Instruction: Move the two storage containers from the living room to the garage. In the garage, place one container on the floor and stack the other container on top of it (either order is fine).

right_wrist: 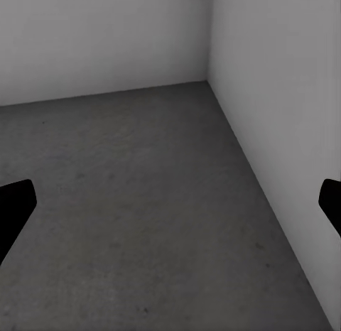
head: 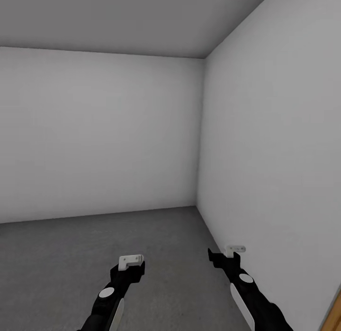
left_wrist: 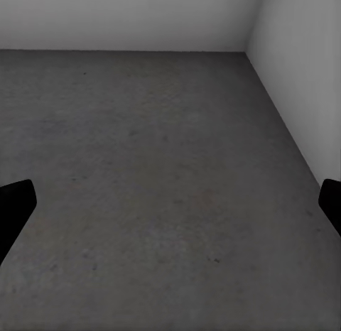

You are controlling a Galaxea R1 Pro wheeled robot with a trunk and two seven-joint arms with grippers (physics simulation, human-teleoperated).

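I am facing a corner of the garage, with plain white walls (head: 99,132) and the dark grey concrete floor (head: 71,255). The two storage containers and the living room are out of view. My left gripper (head: 131,261) is held low over the floor, open and empty. In the left wrist view its dark fingertips (left_wrist: 14,207) stand wide apart over bare concrete. My right gripper (head: 228,253) hangs close to the right wall, also open and empty. Its fingertips (right_wrist: 13,207) frame bare floor (right_wrist: 142,203) in the right wrist view.
The right wall (head: 284,155) runs close beside my right arm and meets the back wall at a corner (head: 201,132). A strip of wood-coloured edge (head: 334,312) shows at the lower right. The floor stretches away to the left.
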